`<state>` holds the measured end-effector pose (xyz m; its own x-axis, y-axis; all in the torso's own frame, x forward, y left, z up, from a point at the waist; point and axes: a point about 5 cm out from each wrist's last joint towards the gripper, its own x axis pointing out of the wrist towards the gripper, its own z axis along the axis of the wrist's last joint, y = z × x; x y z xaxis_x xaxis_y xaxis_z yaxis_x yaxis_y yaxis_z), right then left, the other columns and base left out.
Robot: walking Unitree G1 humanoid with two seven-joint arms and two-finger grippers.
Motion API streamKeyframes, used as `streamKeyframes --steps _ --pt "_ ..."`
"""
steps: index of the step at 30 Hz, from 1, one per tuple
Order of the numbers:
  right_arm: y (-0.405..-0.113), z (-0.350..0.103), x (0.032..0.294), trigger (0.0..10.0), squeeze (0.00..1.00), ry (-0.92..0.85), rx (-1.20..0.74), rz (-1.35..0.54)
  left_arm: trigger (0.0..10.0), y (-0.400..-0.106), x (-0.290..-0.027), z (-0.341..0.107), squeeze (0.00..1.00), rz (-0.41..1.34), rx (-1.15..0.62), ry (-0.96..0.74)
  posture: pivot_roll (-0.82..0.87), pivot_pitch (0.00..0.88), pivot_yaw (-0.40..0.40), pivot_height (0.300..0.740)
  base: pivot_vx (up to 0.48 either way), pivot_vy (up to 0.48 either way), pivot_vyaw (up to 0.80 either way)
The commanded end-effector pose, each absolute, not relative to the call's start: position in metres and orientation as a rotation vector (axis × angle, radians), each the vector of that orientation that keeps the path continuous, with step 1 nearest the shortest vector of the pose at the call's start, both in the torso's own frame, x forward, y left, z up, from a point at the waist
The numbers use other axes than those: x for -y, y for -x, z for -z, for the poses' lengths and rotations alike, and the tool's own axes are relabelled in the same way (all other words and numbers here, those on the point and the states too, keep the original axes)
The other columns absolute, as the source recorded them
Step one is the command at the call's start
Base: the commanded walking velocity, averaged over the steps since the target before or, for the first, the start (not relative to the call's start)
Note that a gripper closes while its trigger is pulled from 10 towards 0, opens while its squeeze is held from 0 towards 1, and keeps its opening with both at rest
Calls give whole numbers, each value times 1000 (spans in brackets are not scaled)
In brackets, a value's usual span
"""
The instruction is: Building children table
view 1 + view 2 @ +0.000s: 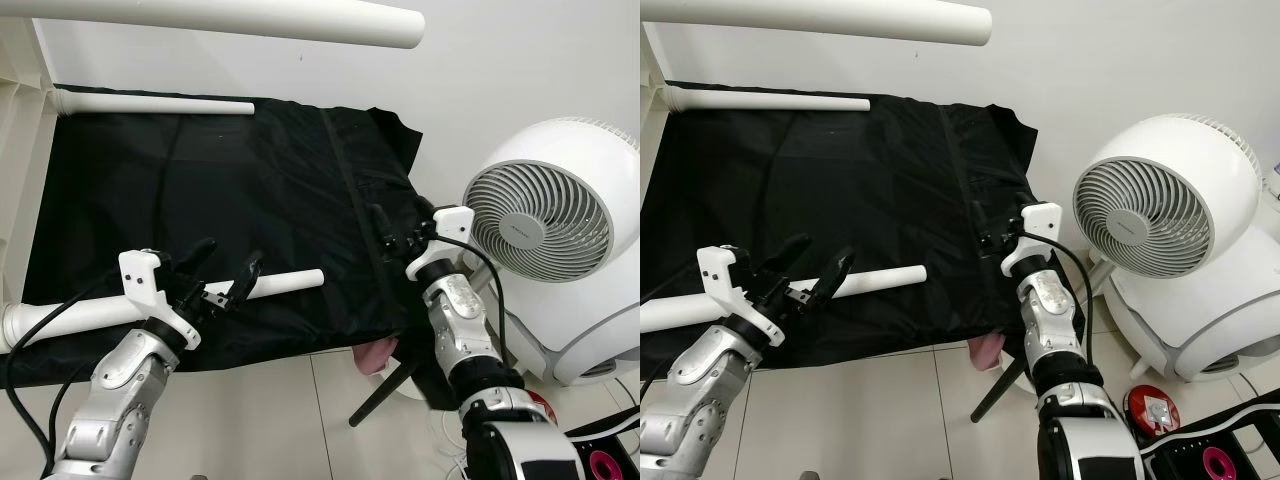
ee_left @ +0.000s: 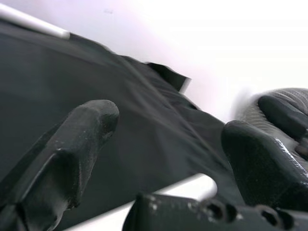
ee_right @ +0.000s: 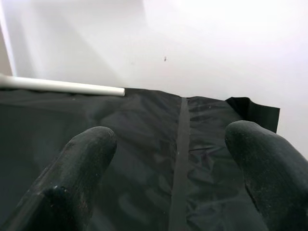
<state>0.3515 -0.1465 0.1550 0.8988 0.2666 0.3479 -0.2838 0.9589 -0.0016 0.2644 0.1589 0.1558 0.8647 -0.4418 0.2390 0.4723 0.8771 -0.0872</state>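
A black fabric sheet (image 1: 250, 190) is stretched flat in front of me, with a seam running down its right part (image 3: 180, 159). A white tube (image 1: 285, 283) lies across its near edge. A thinner white tube (image 1: 150, 103) lies along the far edge, and a thick one (image 1: 250, 20) crosses overhead. My left gripper (image 1: 228, 258) is open just above the near tube, whose end shows between the fingers (image 2: 197, 185). My right gripper (image 1: 400, 222) is open over the sheet's right edge with only fabric between its fingers (image 3: 86, 159).
A white round fan (image 1: 540, 215) stands close on the right, on a white rounded base (image 1: 590, 340). A pink object (image 1: 375, 352) and a black slanted leg (image 1: 385, 392) sit under the sheet's right corner. A white frame (image 1: 20, 150) borders the left. Tiled floor lies below.
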Motion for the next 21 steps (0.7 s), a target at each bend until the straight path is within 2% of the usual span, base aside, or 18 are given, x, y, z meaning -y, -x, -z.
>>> streamKeyframes --steps 1,6,8,21 --pt "-351 -157 158 10000 0 -55 358 -229 10000 -272 -156 -155 0 393 211 142 68 58 -117 740 0 0 0" --pt "-350 -156 160 10000 0 -60 360 -202 10000 -276 -153 -152 0 359 213 137 69 43 -111 740 0 0 0" --pt "-348 -154 157 10000 0 -81 357 -170 10000 -281 -152 -149 0 318 211 72 77 21 -110 740 0 0 0" --pt "-336 -149 143 10000 0 -72 357 -91 10000 -293 -154 -140 0 127 182 63 63 0 -93 740 0 0 0"
